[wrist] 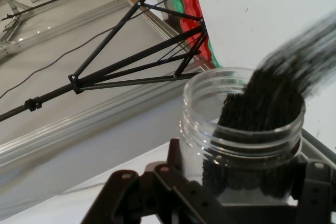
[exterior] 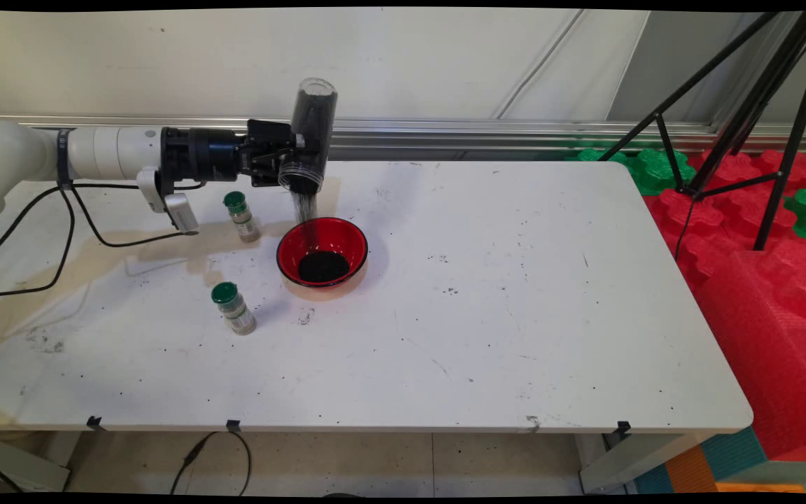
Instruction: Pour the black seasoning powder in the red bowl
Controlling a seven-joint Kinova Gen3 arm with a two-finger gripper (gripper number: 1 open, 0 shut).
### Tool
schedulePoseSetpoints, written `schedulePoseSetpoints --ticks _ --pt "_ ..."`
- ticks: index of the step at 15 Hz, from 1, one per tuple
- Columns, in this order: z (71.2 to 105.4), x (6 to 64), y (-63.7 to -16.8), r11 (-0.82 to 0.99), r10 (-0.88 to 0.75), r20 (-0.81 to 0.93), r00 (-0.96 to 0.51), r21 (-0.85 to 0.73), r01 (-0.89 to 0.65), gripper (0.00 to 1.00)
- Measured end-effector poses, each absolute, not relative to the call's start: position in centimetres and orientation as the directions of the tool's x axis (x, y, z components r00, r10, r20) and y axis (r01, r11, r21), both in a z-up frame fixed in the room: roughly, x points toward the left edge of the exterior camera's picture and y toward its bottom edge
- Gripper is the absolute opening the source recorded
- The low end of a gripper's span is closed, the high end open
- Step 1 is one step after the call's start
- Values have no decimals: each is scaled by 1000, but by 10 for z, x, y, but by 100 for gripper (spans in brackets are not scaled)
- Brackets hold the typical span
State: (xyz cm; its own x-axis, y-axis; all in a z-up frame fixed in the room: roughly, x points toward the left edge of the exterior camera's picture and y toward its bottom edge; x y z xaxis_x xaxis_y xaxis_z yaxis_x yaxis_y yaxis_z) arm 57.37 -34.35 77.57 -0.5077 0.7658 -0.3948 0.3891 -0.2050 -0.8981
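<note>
My gripper (exterior: 297, 159) is shut on a clear plastic jar (exterior: 310, 136) that is tipped nearly upside down, mouth downward, above a red bowl (exterior: 347, 236). A stream of fine black grains (exterior: 303, 208) falls from the jar's mouth into the bowl, where a dark pile (exterior: 323, 266) lies. In the hand view the jar (wrist: 241, 135) fills the lower right between my gripper's (wrist: 231, 203) black links, with black grains (wrist: 283, 87) spilling out over its rim.
Two small spice bottles with green caps stand left of the bowl, one (exterior: 242, 216) near the arm and one (exterior: 234, 308) nearer the table's front. Black grains speckle the white table (exterior: 515, 315). A black tripod (exterior: 746, 119) and red and green foam blocks (exterior: 767, 231) stand at right.
</note>
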Motion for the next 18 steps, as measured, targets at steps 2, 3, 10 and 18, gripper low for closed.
schedulePoseSetpoints --ticks 2,3,10,18 --pt "776 574 -343 -207 765 -397 -507 -897 390 0" --pt "776 574 -343 -208 765 -398 -506 -897 390 0" --pt "775 574 -342 -205 766 -395 -507 -898 391 0" --pt "777 575 -342 -186 770 -377 -514 -904 384 0"
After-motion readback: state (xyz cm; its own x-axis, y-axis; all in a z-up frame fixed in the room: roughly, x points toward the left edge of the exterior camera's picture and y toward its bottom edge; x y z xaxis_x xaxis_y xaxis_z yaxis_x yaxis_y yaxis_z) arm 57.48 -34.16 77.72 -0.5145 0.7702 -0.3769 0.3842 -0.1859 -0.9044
